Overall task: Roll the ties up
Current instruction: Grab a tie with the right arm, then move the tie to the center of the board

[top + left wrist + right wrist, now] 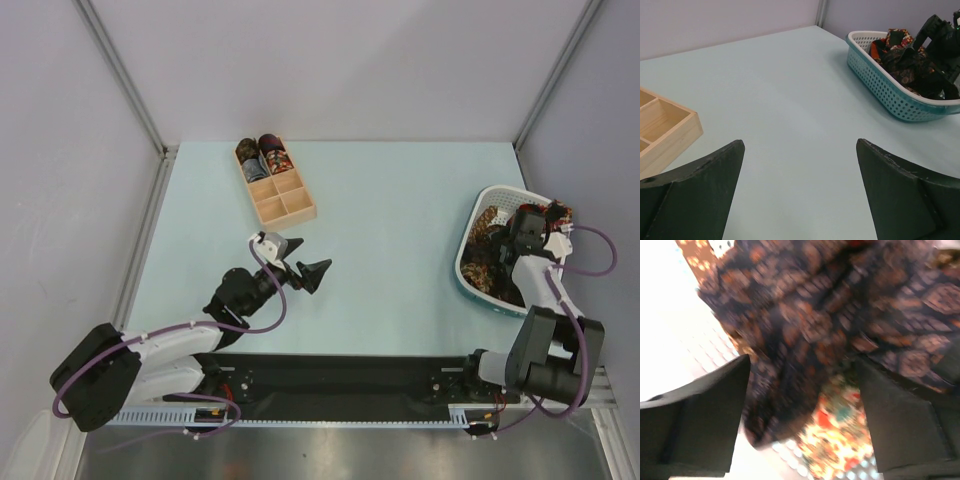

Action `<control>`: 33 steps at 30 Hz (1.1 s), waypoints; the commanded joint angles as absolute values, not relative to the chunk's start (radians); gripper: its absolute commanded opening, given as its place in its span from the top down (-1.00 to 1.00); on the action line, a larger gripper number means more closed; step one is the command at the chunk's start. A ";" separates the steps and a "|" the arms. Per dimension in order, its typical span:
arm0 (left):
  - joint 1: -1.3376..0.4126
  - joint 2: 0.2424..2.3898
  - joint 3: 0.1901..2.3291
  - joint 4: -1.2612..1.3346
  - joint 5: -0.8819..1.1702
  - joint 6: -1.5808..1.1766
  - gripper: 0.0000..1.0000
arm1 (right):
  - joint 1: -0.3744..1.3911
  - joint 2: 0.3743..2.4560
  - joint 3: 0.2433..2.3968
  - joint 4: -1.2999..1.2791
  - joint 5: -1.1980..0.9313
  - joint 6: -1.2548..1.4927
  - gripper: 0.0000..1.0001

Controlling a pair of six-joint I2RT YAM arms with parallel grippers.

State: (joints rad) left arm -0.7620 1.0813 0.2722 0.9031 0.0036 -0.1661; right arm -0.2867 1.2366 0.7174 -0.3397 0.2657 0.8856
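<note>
Loose ties (492,250), dark maroon with red and gold patterns, lie heaped in the white basket (466,262) at the right. My right gripper (520,222) is down in the basket, open. In the right wrist view its jaws (802,375) stand wide around a dark patterned tie (800,335), with a bright gold and red tie (845,440) beneath; the view is blurred. Rolled ties (262,155) fill the far compartments of the wooden box (290,208). My left gripper (310,262) is open and empty over the table middle (800,150).
The basket (890,90) with ties (902,57) and the right arm (940,32) show at the far right of the left wrist view, the wooden box corner (670,127) at its left. Walls enclose the table on three sides.
</note>
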 commanded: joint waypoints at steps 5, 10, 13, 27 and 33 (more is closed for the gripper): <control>-0.765 1.088 0.314 0.922 0.021 -0.173 -1.00 | -0.290 1.279 0.818 -0.181 0.295 0.931 0.96; -0.765 1.091 0.316 0.922 0.025 -0.173 -1.00 | -0.183 1.120 0.842 -0.199 0.339 0.821 1.00; -0.765 1.083 0.310 0.928 0.025 -0.176 -0.99 | -0.128 1.022 0.859 -0.204 0.318 0.741 1.00; -0.767 1.071 0.302 0.920 -0.024 -0.193 -1.00 | 0.265 0.972 1.256 -0.305 0.126 0.586 1.00; -0.765 1.039 0.288 0.884 -0.152 -0.244 -1.00 | 0.487 1.018 1.286 -0.276 0.169 0.508 1.00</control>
State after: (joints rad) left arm -0.7620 1.0729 0.2768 0.8875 -0.0570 -0.1944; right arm 0.4065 0.9855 1.2671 -0.2859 0.1677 0.5781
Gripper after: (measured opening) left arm 0.996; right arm 0.031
